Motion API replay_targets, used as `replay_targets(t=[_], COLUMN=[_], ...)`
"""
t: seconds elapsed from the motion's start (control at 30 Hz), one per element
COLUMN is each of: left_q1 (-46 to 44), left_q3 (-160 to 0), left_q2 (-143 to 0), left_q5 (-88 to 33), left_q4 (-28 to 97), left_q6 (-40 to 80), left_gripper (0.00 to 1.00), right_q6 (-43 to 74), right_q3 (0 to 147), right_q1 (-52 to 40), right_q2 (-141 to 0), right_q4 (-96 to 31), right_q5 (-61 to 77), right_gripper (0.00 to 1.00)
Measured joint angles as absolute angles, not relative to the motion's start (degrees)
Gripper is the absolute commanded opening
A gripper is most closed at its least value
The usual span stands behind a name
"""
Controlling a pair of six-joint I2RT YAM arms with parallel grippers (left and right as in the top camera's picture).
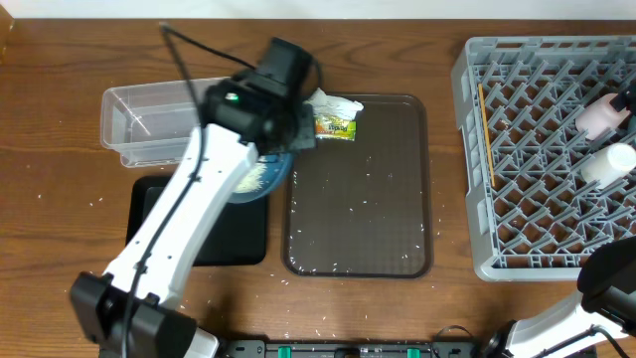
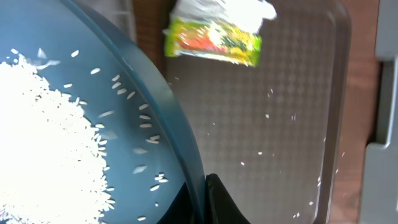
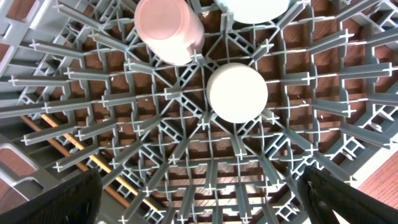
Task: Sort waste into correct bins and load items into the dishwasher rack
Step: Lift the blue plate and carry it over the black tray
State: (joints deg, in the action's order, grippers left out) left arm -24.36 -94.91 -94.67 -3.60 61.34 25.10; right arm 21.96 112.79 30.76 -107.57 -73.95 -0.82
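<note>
My left gripper (image 2: 204,200) is shut on the rim of the large dark-blue bowl (image 2: 155,93), one finger inside and one outside. A pile of white rice (image 2: 43,143) lies in the bowl. Seen from overhead, the bowl (image 1: 266,177) sits mostly under my left arm, between the clear tub (image 1: 149,124) and the black tray (image 1: 214,234). The snack wrapper (image 1: 336,126) and the napkin (image 1: 336,104) lie at the brown tray's far left corner. My right gripper (image 3: 202,208) hangs open over the rack (image 1: 537,199), above the white cup (image 3: 237,92) and the pink cup (image 3: 169,28). Chopsticks (image 1: 486,134) lie along the rack's left side.
The brown serving tray (image 1: 368,199) lies between the bowl and the rack, with loose rice grains scattered on it and on the table around it. A pale round thing (image 3: 255,6) shows at the top edge of the right wrist view. My right arm (image 1: 608,283) covers the rack's near right corner.
</note>
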Motion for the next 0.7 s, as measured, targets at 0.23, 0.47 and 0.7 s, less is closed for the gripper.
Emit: replay_targets(t=[0.23,0.47,0.7], left_q1=[-15.8,-8.2,-3.6], left_q3=[-94.9,-93.4,-88.7], left_q2=[-93.8,-93.8,-93.6], left_q5=[-9.2,-15.2,-21.6], left_q4=[62.4,64.0,64.1], left_q6=[25.8,25.9,25.9], left_gripper=[0.06,0.06,0.06], right_q6=[22.0,22.0,22.0], right_q3=[112.8,112.8,112.8], right_q1=[30.7,30.8,30.7], right_q2=[-107.6,-107.6,-107.6], right_q4=[-74.0,-73.9,-74.0], right_q5=[-0.8,-0.8,-0.8], right_gripper=[0.99,0.99,0.99])
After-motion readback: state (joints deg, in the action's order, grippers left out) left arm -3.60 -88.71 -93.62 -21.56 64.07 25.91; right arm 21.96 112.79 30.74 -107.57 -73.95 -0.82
